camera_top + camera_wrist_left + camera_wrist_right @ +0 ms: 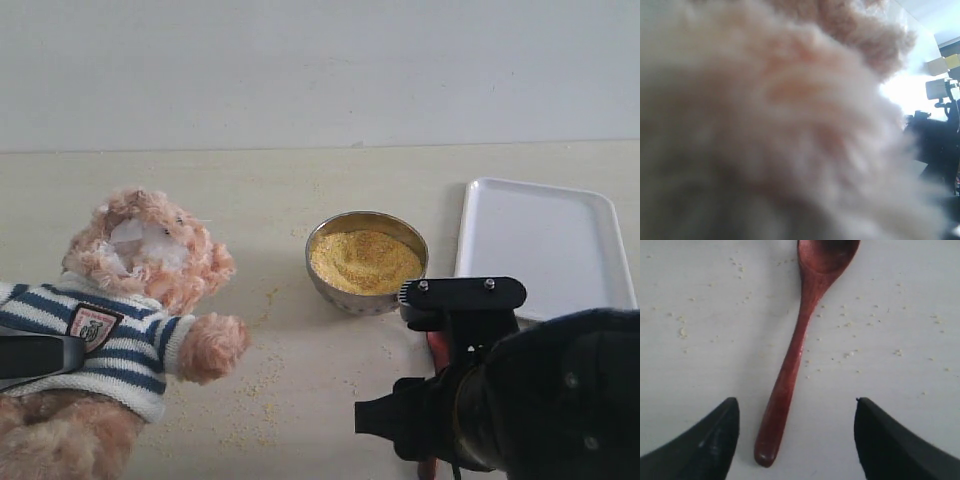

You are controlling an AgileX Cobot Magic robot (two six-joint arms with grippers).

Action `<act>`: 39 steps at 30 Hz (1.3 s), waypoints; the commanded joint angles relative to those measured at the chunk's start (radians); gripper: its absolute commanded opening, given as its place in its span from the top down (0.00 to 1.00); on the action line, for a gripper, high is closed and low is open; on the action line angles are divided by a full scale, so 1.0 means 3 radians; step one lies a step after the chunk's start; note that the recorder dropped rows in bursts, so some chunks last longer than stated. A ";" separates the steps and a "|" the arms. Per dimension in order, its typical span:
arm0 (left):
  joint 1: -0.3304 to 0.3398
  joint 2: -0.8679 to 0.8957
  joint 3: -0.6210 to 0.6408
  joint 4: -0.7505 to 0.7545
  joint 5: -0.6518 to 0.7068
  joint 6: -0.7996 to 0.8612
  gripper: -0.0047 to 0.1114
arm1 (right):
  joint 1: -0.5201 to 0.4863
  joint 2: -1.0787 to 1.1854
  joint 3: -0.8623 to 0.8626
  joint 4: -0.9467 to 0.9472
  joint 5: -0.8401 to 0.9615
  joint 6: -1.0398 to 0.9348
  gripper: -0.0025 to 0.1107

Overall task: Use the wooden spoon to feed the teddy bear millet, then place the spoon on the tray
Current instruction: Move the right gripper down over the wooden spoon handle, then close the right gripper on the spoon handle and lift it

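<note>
The teddy bear (150,290) leans at the left in its striped sweater. My left gripper is shut on its body, with one dark finger (40,355) lying across the sweater. Blurred fur of the teddy bear (790,115) fills the left wrist view and hides the jaws. The metal bowl (345,296) heaped with millet (365,262) stands mid-table. The wooden spoon (800,340) lies flat on the table. My right gripper (795,400) is open, one finger on each side of the handle end and neither touching it. Only a red sliver of the spoon (437,350) shows under my right arm (520,400).
The white tray (545,245) lies at the right, just behind my right arm and beside the bowl. Loose millet grains (265,385) are scattered on the table between the bear and the bowl, and around the spoon (850,354).
</note>
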 commanded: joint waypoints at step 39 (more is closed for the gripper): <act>0.0013 -0.0054 0.0007 -0.0076 0.0074 0.0025 0.92 | 0.0245 0.0643 -0.0010 -0.0753 0.0061 0.1281 0.94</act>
